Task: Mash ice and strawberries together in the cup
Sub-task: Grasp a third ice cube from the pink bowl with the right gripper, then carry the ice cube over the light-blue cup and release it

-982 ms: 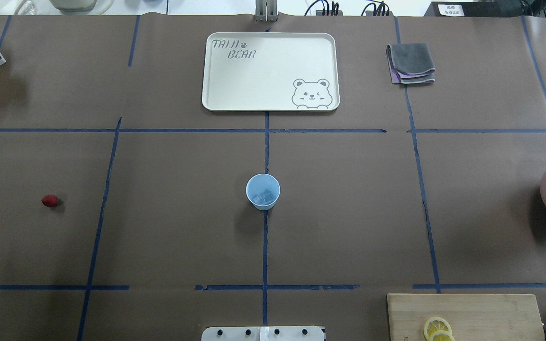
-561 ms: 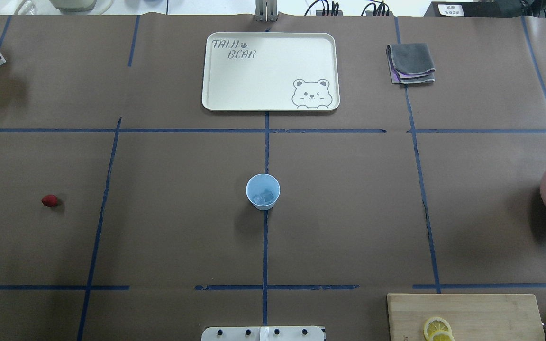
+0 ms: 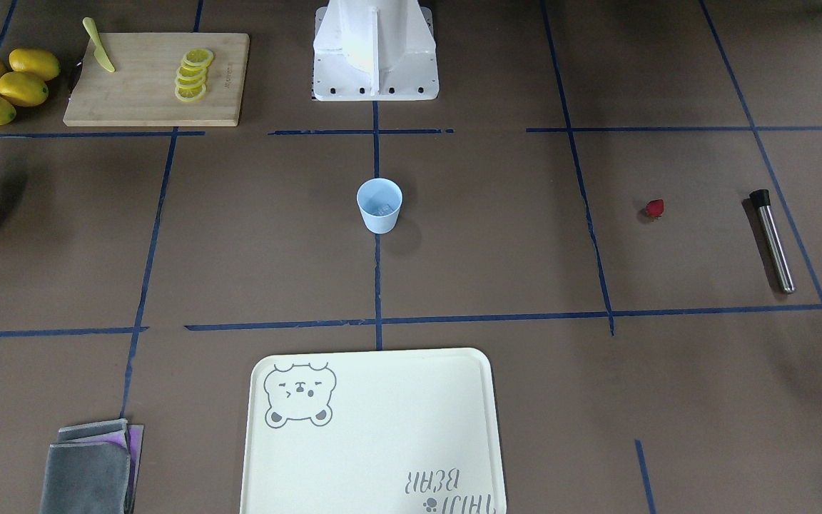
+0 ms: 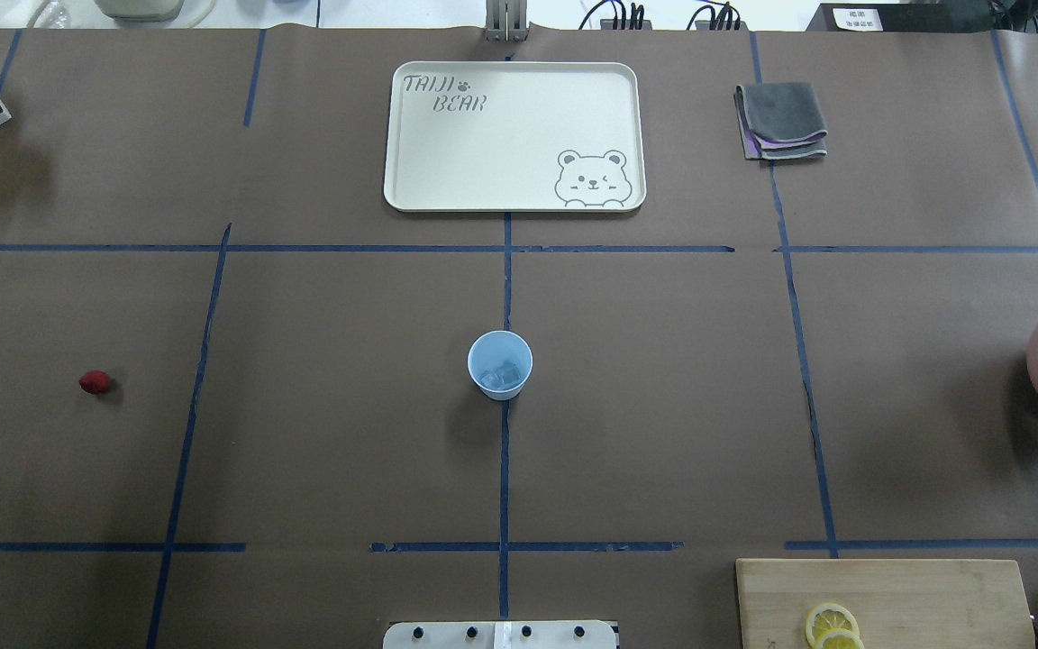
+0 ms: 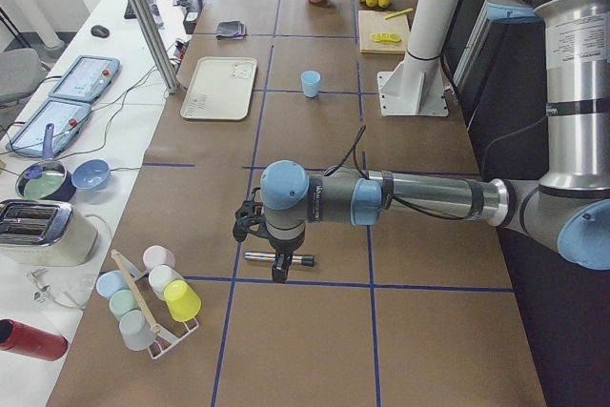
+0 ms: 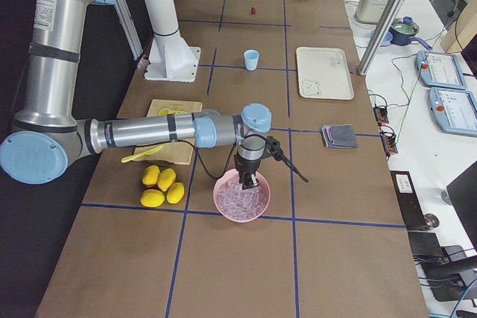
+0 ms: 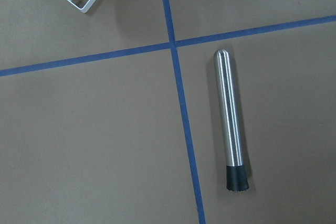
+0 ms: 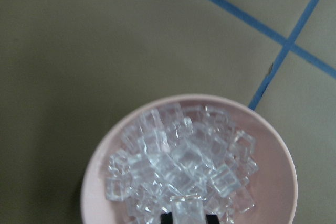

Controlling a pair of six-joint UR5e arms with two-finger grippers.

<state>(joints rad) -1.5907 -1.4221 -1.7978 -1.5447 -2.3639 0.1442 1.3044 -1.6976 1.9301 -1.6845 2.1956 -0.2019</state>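
One light-blue, tapered plastic cup [image 3: 379, 205] stands at the table's centre in my front-facing view. A little clear ice [image 3: 382, 210] sits in its bottom. The small dark-red strawberry [image 3: 655, 208] lies well apart toward the robot's left, near a smooth steel muddler [image 3: 773, 243] with a black ribbed end.

Overhead, the cup's round rim and the chunks inside read more plainly.

Only the end views bring the arms in. From the left end, the left gripper [image 5: 278, 272] hangs high above the table; I cannot tell how its fingers stand. From the right end, the right gripper [image 6: 247, 182] rises above a pink bowl [image 6: 262, 206].

My left wrist camera shows the muddler's polished cylinder on matte brown paper.

My right wrist camera adds glassy ice cubes [image 8: 178, 166] heaped in the bowl. Two dark fingertips [image 8: 167, 219] flank one cube and pinch it.
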